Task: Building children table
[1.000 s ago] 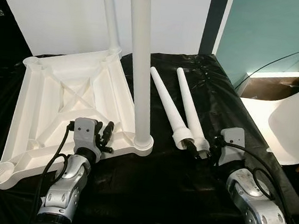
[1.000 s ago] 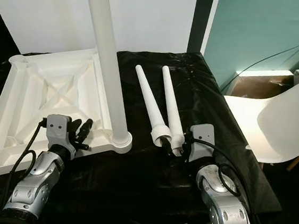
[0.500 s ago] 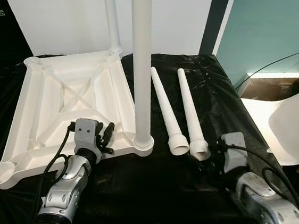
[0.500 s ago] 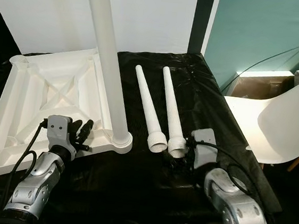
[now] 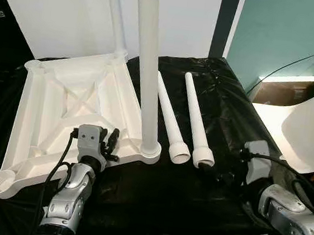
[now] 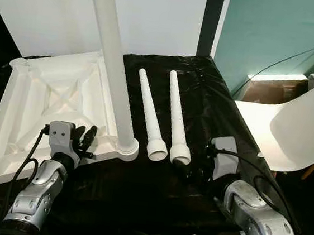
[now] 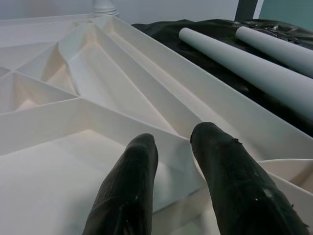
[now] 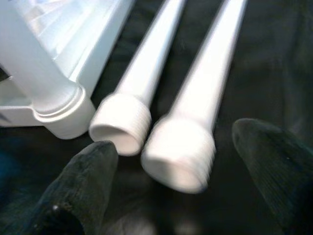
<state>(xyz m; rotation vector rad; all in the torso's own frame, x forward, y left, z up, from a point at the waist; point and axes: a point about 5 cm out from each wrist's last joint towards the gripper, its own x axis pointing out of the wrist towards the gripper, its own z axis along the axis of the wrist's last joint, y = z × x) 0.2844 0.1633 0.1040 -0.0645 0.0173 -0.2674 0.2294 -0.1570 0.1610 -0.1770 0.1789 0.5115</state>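
Note:
The white tabletop lies upside down on black cloth, ribs up. Two white legs stand upright in its corner sockets, the near leg and the far leg. Two loose legs lie side by side on the cloth, the left one and the right one, threaded ends toward me. My right gripper is open just in front of the right leg's threaded end, fingers either side without touching. My left gripper rests over the tabletop's near rim, its fingers a narrow gap apart, holding nothing.
A white chair stands close at the right, beyond the cloth's edge. A brown box and a cable sit by the teal wall. Bare black cloth lies in front of me.
My right gripper has drawn back toward me from the loose legs' threaded ends. Those ends have swung slightly to the left. The left arm has not moved.

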